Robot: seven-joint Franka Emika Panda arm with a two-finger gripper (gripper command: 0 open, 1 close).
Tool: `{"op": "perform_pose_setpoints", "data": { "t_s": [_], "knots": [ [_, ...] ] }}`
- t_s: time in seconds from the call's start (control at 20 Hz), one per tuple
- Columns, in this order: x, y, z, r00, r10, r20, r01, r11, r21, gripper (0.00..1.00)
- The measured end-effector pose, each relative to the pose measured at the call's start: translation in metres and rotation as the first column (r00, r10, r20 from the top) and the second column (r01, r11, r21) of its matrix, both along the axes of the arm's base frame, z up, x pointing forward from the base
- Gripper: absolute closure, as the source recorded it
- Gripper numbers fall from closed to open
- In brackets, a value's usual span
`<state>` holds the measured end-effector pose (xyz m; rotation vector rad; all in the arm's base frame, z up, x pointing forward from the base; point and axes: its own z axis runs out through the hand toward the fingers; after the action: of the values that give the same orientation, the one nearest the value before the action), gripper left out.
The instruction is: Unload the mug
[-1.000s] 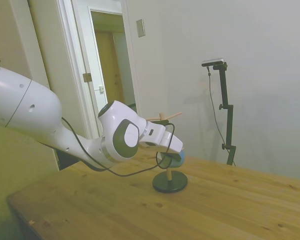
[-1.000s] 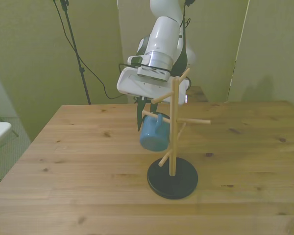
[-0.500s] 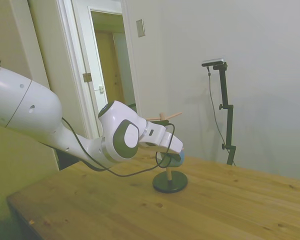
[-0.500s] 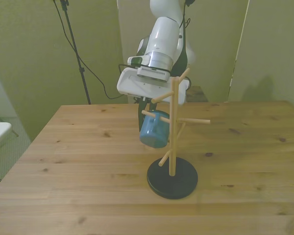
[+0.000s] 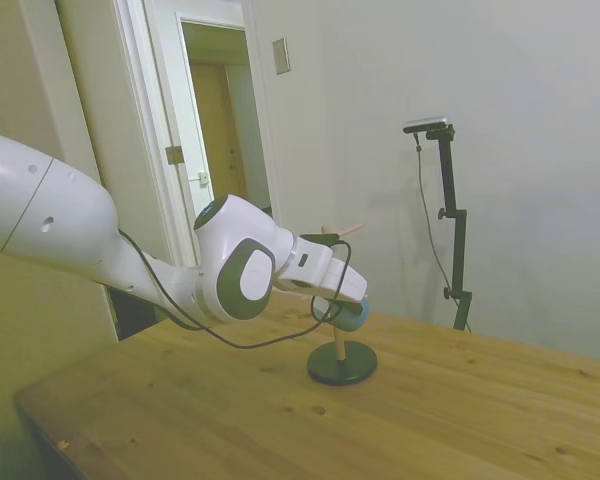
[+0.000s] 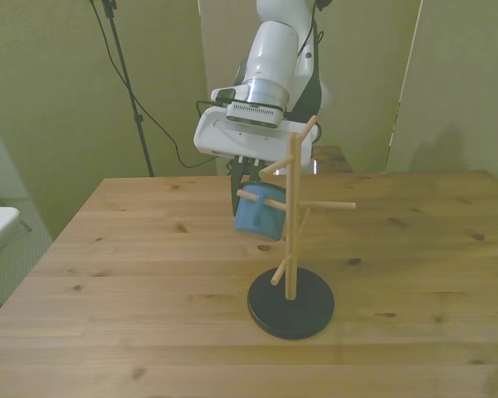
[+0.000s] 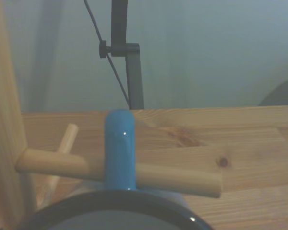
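wooden table (image 6: 133,282) bears a black-based rack (image 6: 291,249); pale walls behind.

The mug rack (image 6: 291,249) stands on the wooden table (image 6: 133,282), near the middle of the front view. The mug (image 6: 258,211) hangs at the rack post's ten o'clock in that view, its handle (image 7: 120,148) looped around a peg (image 7: 134,173) well short of the peg's free end. The gripper (image 6: 247,178) sits at the mug's twelve o'clock, just above it. In the side view the mug (image 5: 354,316) lies at the post's one o'clock, above the base (image 5: 342,362).
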<state>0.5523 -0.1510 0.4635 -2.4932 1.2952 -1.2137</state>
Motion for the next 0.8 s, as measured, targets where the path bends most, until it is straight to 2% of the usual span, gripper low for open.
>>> {"op": "perform_pose_setpoints", "data": {
  "t_s": [0.4, 0.8],
  "knots": [
    [-0.018, 0.004, -0.001, 0.999, -0.016, 0.030, 0.015, 1.000, 0.017, 1.00],
    [-0.021, -0.012, 0.004, 0.997, -0.054, 0.055, 0.049, 0.995, 0.089, 1.00]
  ]
}}
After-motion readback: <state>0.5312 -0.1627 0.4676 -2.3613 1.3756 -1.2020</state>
